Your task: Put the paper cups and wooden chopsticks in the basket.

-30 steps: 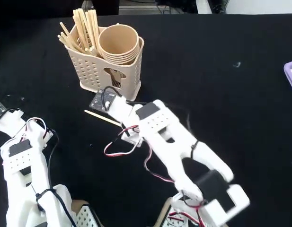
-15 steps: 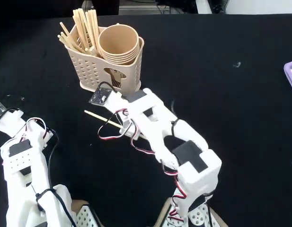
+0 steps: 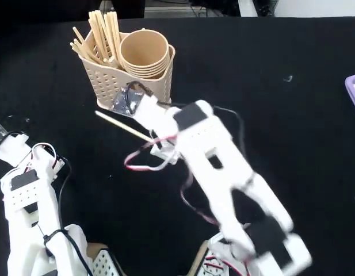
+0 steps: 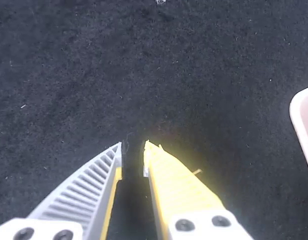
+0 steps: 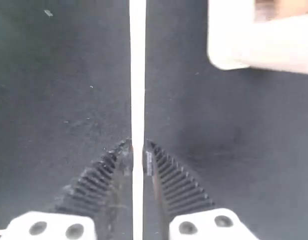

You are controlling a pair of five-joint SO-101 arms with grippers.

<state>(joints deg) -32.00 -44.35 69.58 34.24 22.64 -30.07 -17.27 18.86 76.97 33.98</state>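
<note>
The right gripper [image 5: 138, 145] was closed on a single chopstick [image 5: 138, 75], which ran straight out between its toothed jaws and past their tips. From above, this gripper [image 3: 151, 137] sat just in front of the basket [image 3: 128, 86], and the chopstick [image 3: 122, 125] stuck out from it toward the left, slanting slightly away from the arms over the black table [image 3: 281, 144]; whether its far end touched the cloth could not be told. A corner of the basket [image 5: 258, 45] appeared close beside the gripper in the right wrist view. The right arm [image 3: 223, 172] stretched long and diagonal from its base at the near edge of the table, up and leftward, with its wrist nearly against the basket's front wall and red and black wires looping beside it. The basket stood upright at the far left of the table, holding a nested stack of cups [image 3: 144, 52] on one side and a bundle of chopsticks [image 3: 99, 34] standing on end on the other. The left gripper [image 4: 133, 145] held nothing, its jaws parted by only a narrow gap above bare cloth. The left arm [image 3: 27, 195] sat folded at the near left corner, well apart from the basket.
</note>
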